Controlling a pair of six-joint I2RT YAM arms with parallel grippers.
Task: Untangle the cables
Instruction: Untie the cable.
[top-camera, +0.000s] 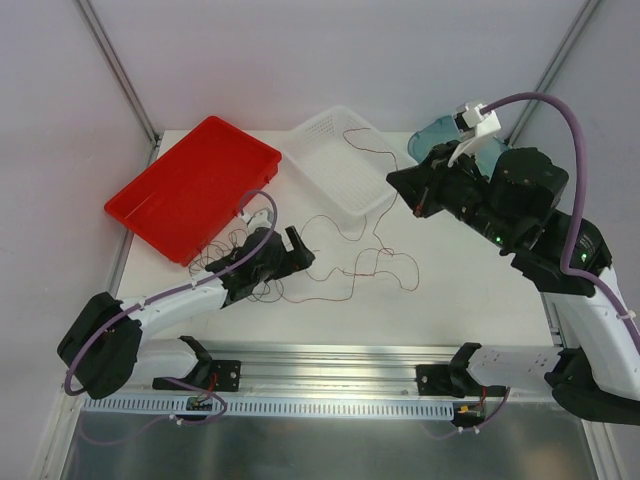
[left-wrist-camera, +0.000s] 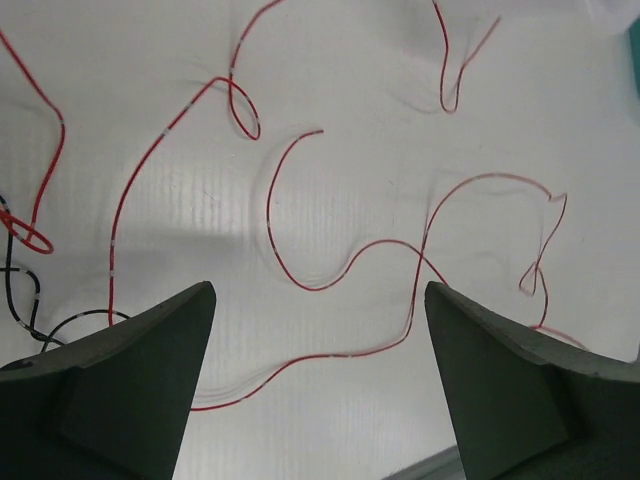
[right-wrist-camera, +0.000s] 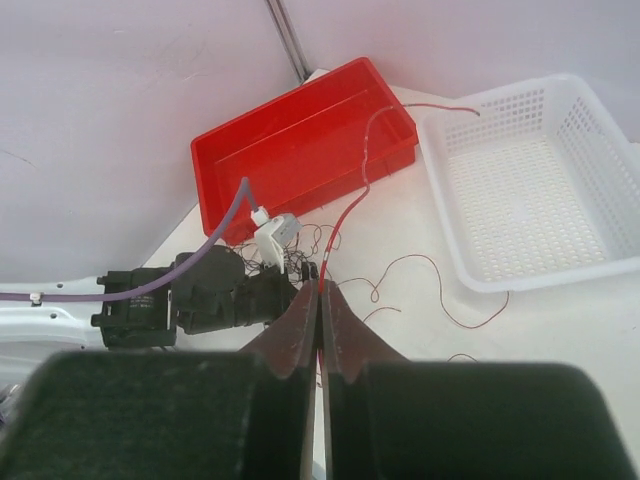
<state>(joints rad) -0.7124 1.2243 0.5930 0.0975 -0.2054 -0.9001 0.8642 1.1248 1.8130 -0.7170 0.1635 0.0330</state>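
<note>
Right gripper (right-wrist-camera: 320, 288) is pinched shut on a red cable (right-wrist-camera: 346, 212), which climbs from our fingertips toward the upper right of the wrist view, its end reaching over the basket (right-wrist-camera: 530, 282). Left gripper (left-wrist-camera: 318, 300) hangs wide open above the table (left-wrist-camera: 330, 200), holding nothing. More red cable winds beneath it, and a dark cable (left-wrist-camera: 20, 300) curls at that view's lower left.

We judge the job partly done. Red cable lies drawn out across the centre of the overhead view, but a knot (top-camera: 240, 262) of dark and red cables sits bunched under the left arm, centre left, not yet parted.

The tray (top-camera: 195, 185), upper left, looks bare. The basket, upper centre, is empty beneath a stretch of red cable. We cannot see inside the teal tub (top-camera: 435, 135) behind the right arm.
</note>
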